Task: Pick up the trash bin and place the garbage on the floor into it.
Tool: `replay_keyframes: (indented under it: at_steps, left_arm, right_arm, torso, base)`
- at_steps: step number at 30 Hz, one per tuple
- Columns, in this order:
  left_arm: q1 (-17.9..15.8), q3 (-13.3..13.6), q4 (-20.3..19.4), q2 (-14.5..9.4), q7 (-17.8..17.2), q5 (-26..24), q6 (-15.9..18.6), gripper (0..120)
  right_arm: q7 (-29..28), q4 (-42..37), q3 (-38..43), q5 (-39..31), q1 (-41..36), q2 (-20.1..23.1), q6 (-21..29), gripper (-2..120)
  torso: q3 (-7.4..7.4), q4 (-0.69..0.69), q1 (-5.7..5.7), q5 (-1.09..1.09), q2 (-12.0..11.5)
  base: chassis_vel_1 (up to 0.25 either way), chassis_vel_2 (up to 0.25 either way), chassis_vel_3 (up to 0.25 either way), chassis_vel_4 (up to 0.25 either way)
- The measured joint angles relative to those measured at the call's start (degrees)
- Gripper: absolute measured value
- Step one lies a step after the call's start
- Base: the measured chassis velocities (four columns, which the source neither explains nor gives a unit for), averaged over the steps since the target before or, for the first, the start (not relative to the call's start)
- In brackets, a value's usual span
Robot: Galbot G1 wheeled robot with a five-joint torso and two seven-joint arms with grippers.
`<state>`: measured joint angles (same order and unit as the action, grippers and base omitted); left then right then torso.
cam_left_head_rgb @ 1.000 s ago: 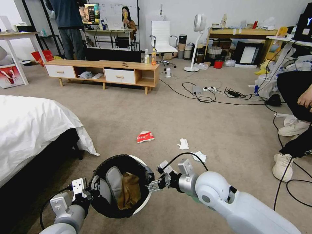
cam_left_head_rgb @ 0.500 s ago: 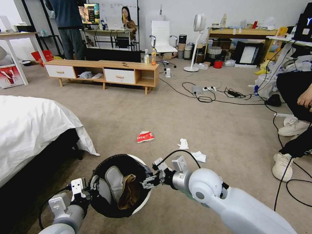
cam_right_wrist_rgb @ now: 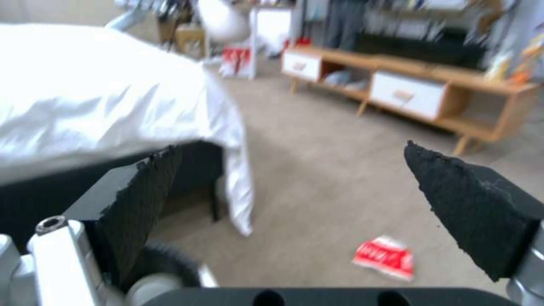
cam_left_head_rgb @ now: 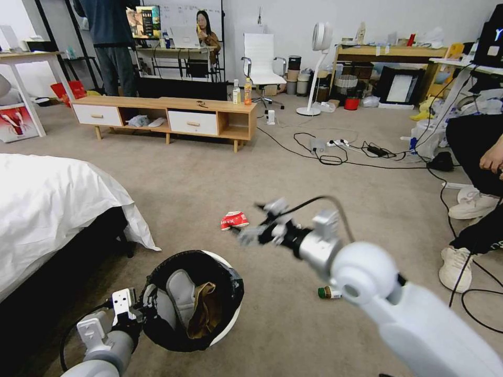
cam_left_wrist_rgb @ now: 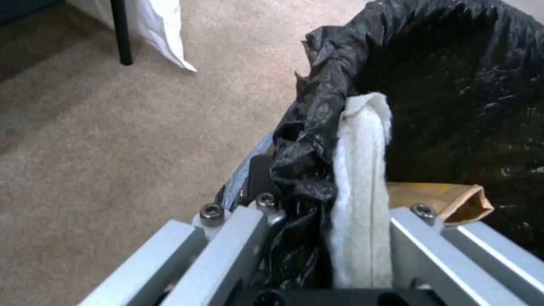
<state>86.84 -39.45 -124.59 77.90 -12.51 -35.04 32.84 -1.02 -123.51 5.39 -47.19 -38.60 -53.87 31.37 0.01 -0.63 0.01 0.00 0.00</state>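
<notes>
Carpet (cam_left_head_rgb: 325, 178) w/ 1 wrapper (cam_left_head_rgb: 234, 220), 1 bottle (cam_left_head_rgb: 329, 292) — left tool (cam_left_wrist_rgb: 317, 255) clamps bin (cam_left_head_rgb: 230, 319), right tool (cam_right_wrist_rgb: 295, 204) wide open, empty.

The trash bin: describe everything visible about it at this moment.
The small round white plastic trash bin is lined with a crinkled black bag folded over its rim. It tilts its mouth toward the camera, low at the left above the beige carpet. The left gripper is clamped on its near rim. Inside lie a crumpled brown paper bag and a whitish piece.
</notes>
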Motion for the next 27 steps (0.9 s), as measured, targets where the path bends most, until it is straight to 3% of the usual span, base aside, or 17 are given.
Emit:
replay_keyframes:
  at_steps: [2,11,27]
  left_arm:
    - [0.00,-0.72,0.04,-0.20,0.05,-0.33,-0.04,6]
    - [-0.19,-2.51,-1.23,-0.84,-0.03,-1.99,0.01,6]
    - [-2.89,-6.01,-2.74,-1.36,-1.78,-6.38,1.05,6]
  right_arm:
    - [1.20,0.07,6.11,0.30,-2.83,1.19,-0.54,100]
    - [2.40,4.99,14.81,4.43,-11.05,2.80,-1.61,100]
    - [5.30,11.20,16.48,12.00,-19.44,3.15,-4.08,100]
  torso:
    - [0.00,0.00,0.00,0.01,0.00]
    - [0.00,0.00,0.00,0.02,0.00]
    - [0.00,0.00,0.00,0.01,0.00]
  base:
    - [0.000,0.000,0.000,0.000]
    - [0.000,0.000,0.000,0.000]
    - [0.000,0.000,0.000,0.000]
